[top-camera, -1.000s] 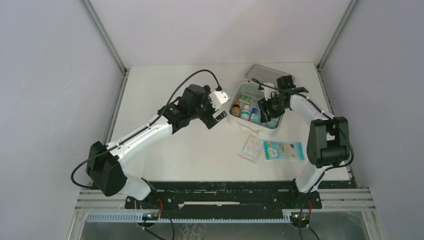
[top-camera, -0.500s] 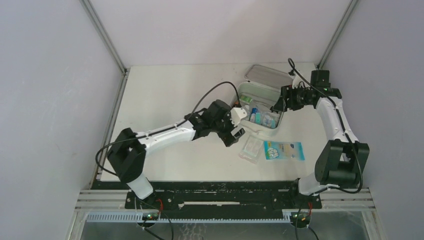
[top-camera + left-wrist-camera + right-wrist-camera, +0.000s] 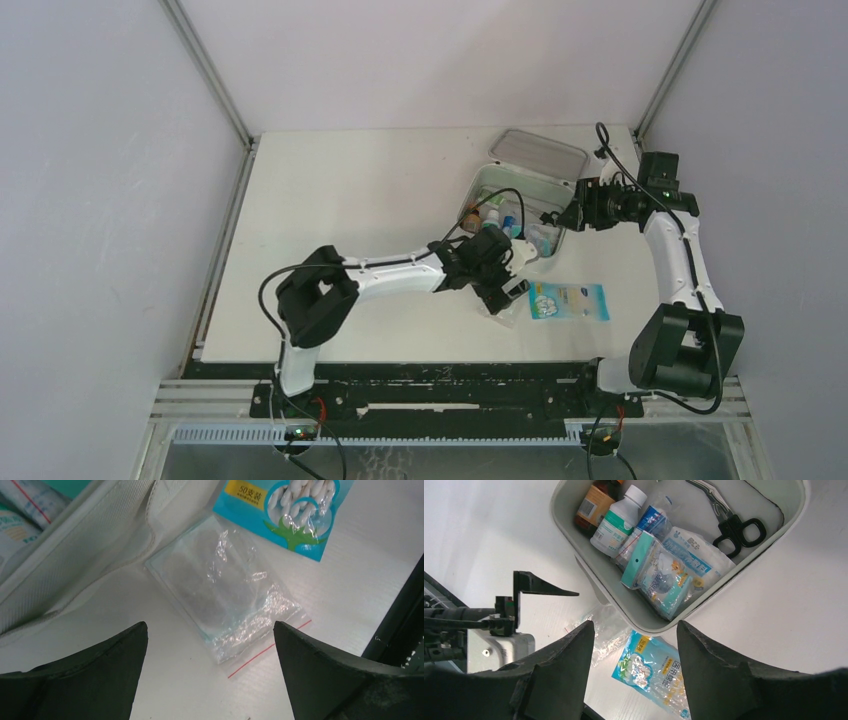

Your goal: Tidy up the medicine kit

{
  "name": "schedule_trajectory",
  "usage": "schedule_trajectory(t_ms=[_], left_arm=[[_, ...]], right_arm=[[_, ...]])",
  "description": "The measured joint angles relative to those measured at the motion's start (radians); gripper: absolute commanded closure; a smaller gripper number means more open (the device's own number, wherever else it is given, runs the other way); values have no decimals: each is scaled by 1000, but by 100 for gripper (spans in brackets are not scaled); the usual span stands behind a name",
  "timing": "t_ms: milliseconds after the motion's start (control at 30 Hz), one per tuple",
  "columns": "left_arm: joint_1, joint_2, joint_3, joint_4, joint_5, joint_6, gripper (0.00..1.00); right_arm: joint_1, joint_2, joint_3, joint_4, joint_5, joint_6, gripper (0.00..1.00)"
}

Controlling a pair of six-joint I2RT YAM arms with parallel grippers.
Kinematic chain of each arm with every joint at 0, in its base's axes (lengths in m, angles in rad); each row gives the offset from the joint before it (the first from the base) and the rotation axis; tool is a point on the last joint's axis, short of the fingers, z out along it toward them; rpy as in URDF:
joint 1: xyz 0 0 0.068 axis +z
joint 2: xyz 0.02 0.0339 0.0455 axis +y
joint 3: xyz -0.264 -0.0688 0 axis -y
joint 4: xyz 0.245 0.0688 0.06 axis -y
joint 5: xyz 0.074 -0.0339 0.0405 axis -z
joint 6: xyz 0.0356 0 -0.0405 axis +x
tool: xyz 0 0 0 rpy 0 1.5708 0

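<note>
While 1 medicine kit (image 3: 540, 155) lies open, 2 packets (image 3: 225, 585) (image 3: 568, 301) sit outside

R claw (image 3: 634, 630) spread over open med kit (image 3: 694, 515) w/ bottles (image 3: 616, 522), scissors (image 3: 736, 522), packets (image 3: 674, 575).

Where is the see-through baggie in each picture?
Top view: the baggie lies on the table just in front of the kit, left of the blue packet.
Left wrist: the baggie is in the middle, with the blue packet at the top right.
Right wrist: the baggie is low and left of middle, with the blue packet to its right.
Shared landmark: the blue packet.
</note>
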Motion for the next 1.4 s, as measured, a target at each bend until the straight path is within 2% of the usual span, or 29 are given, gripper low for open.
schedule_trajectory(t_ms=[233,667,1000,1267,1400], left_arm=[[-16,80,69,-1,-59,-17,17],[-16,116,27,38,-79,-6,51],[-15,72,-66,142,-68,31,78],[35,13,-107,97,-30,82,99],[98,-53,-107,36,23,151,100]], right_arm=[[-7,0,-2,0,-23,-1,40],[-8,0,-2,0,-34,-3,42],[-8,1,-17,6,-7,-3,43],[-8,16,-17,15,-40,-17,44],[-2,21,-17,18,-106,-40,44]])
